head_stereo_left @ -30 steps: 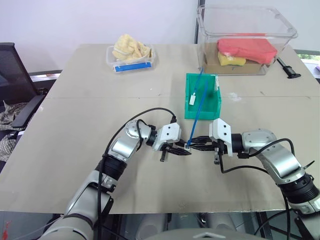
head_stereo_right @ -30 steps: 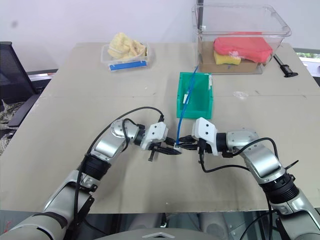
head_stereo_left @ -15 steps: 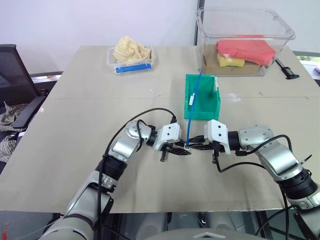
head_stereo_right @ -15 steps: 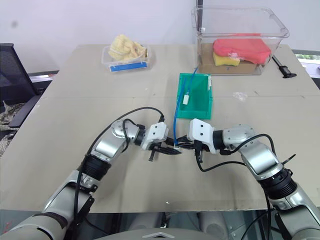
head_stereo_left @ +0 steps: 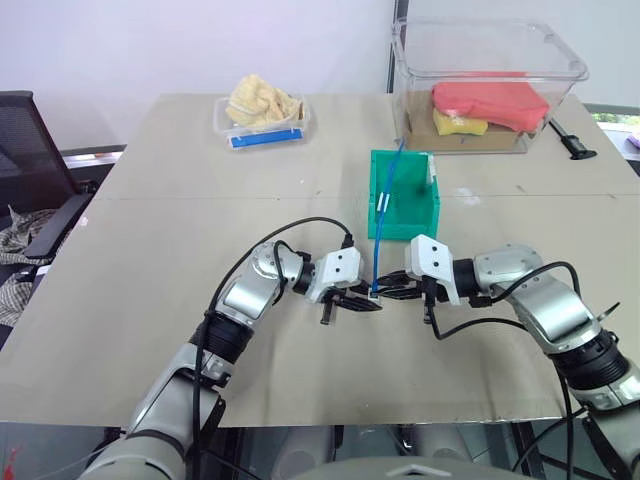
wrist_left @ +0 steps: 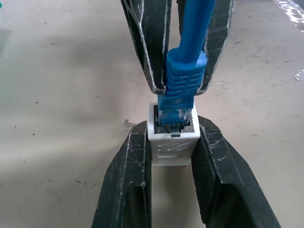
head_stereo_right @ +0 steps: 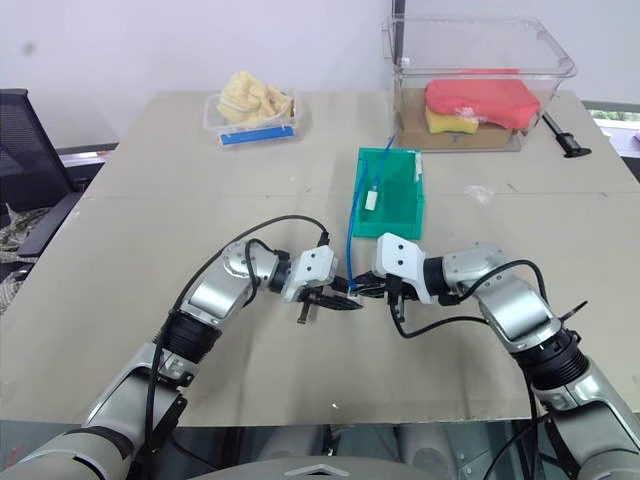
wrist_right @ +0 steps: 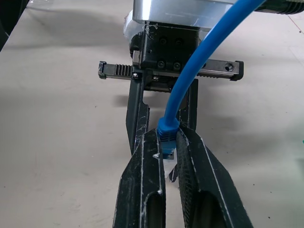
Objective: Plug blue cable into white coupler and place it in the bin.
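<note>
Blue cable (wrist_left: 183, 80), one, plug seated in one white coupler (wrist_left: 173, 142), just in front of one green bin (head_stereo_left: 405, 200). Coupler clamped by left gripper (wrist_left: 172, 156); cable boot pinched by right gripper (wrist_right: 167, 142).

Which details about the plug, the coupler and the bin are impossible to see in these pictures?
- Left wrist view: whether the blue cable plug is fully clicked into the white coupler; the socket walls hide its tip.
- Right wrist view: the coupler, covered by the right gripper.
- Head views: the bin floor near its front, hidden by its wall.
</note>
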